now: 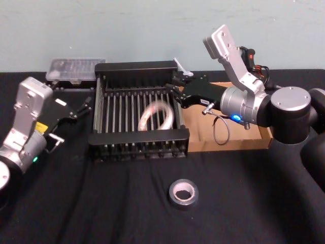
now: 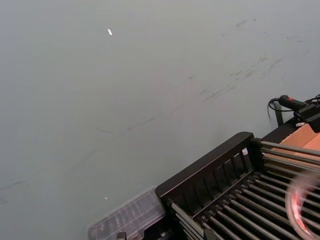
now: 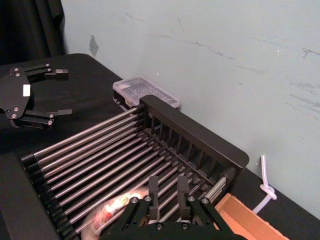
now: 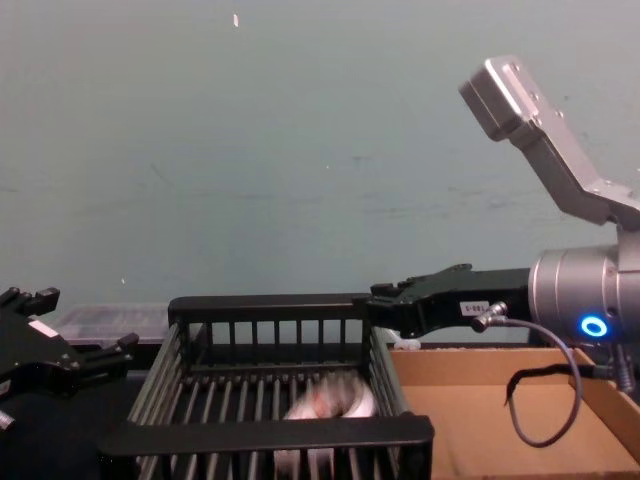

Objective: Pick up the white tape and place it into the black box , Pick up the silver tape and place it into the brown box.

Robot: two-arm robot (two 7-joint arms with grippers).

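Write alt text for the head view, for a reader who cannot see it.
The white tape lies, motion-blurred, inside the black box, with the right pincer over the box's right rim. The silver tape sits on the black table nearer the robot, the brown box is right of the crate, and the left pincer hangs open to its left.

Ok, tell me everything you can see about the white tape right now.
The white tape is a white roll with reddish print and an open core, motion-blurred, so its exact pose is unclear. It sits inside the black box, on the slatted bar floor towards the box's right side. The right hand is above the box's right rim, just past the roll, fingers slightly apart and empty. Nothing grips the roll.
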